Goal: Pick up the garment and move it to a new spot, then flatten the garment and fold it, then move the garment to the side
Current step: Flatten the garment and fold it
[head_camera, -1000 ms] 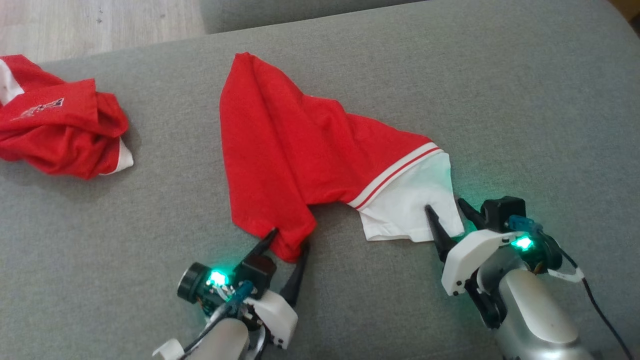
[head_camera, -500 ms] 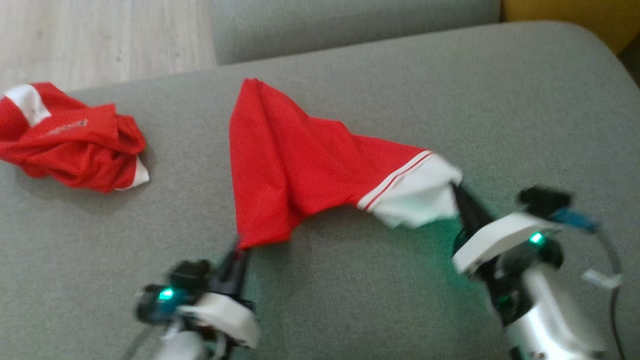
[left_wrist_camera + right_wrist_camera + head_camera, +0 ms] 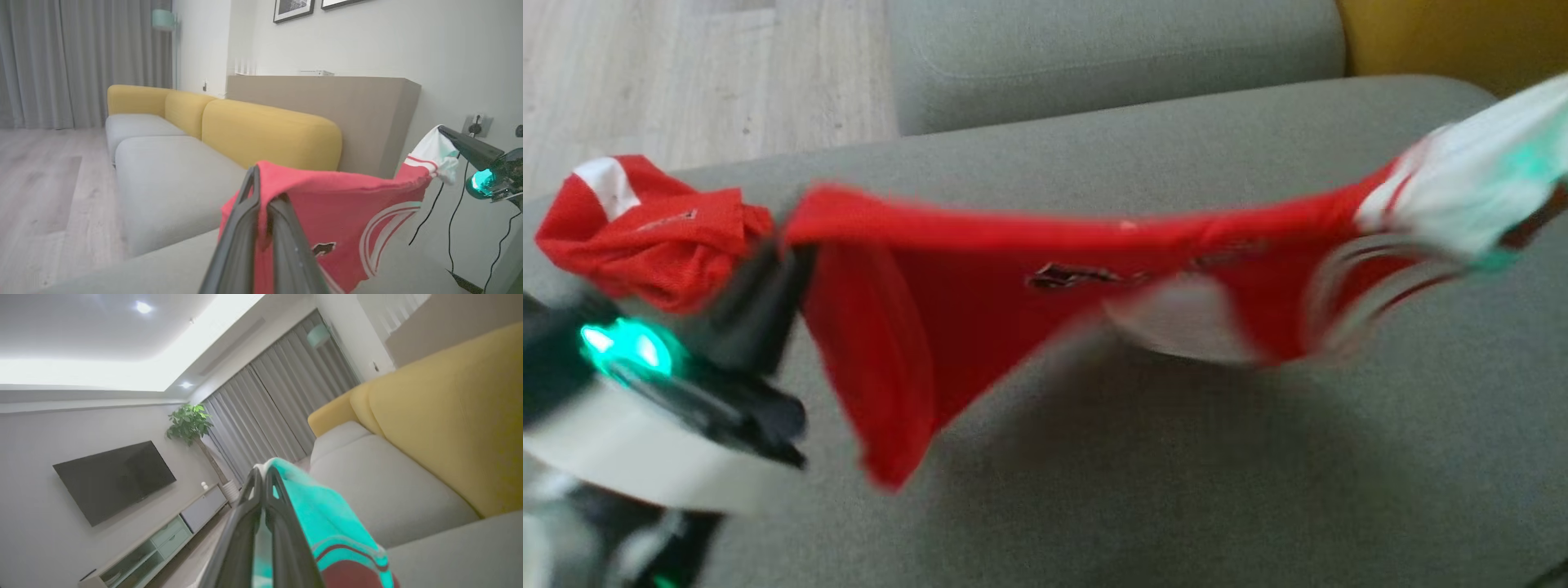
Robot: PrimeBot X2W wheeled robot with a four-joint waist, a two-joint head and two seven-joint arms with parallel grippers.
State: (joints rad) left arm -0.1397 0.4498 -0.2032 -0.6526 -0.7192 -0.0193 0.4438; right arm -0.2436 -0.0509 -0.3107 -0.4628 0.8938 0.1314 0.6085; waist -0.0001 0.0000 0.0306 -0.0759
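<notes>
At 9 o'clock the left gripper pinches a red corner of the garment; at 2 o'clock the right gripper pinches its white sleeve, and the cloth hangs airborne between them. Thin pinches, taut cloth: a corner could slip, or the hanging tail could drag on the grey sofa. Second shirt at 10, wood floor beyond.

Red fabric garment: solid red body, white sleeve end w/ thin red-and-white stripes, white curved bands lower down, small dark logo mid-chest. In the right wrist view the sleeve reads teal from the glow. Crumpled second red garment: same red, white patch on top. Soft grey sofa seat: plain. Rounded mustard-yellow backrest. Left claw: dark grey fingers, green-teal light. Right claw: dark too, teal light. Pale wood-plank floor. Pleated grey curtains.
</notes>
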